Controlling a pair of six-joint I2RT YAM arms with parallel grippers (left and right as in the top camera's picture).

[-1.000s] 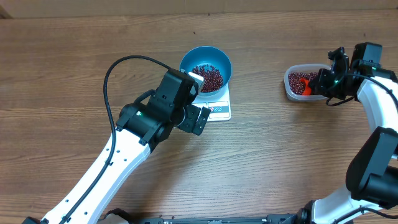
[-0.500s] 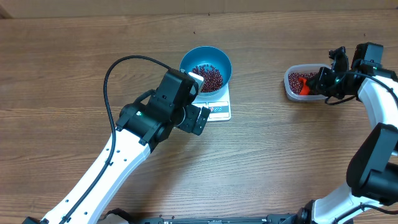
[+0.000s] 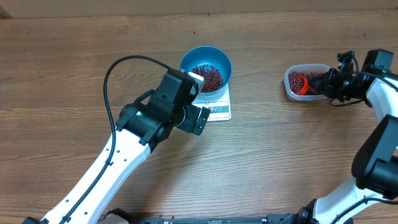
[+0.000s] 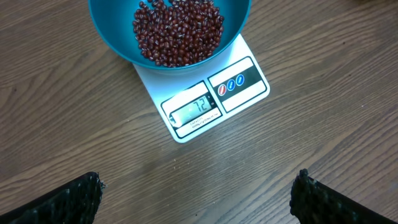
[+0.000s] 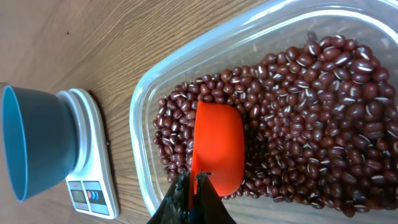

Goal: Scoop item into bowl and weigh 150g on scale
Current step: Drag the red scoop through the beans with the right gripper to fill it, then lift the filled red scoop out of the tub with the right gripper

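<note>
The blue bowl (image 3: 186,62) stands on the white scale (image 3: 221,111) and holds a layer of dark red beans (image 4: 177,31). The scale's display (image 4: 196,112) reads 72. My left gripper (image 4: 196,199) hovers open over bare wood just in front of the scale, with nothing between its fingers. My right gripper (image 5: 193,186) is shut on the handle of an orange scoop (image 5: 217,146). The scoop rests among the beans (image 5: 311,124) inside the clear tub (image 5: 146,112), and no beans show on its visible side.
The clear tub (image 3: 289,88) sits at the right of the table, well apart from the bowl. A black cable (image 3: 112,74) loops off the left arm over the wood. Both arms' white links reach in from the front edge.
My right arm has drawn a little to the right, and the orange scoop has shifted and turned inside the tub. The left arm, bowl and scale have not moved.
</note>
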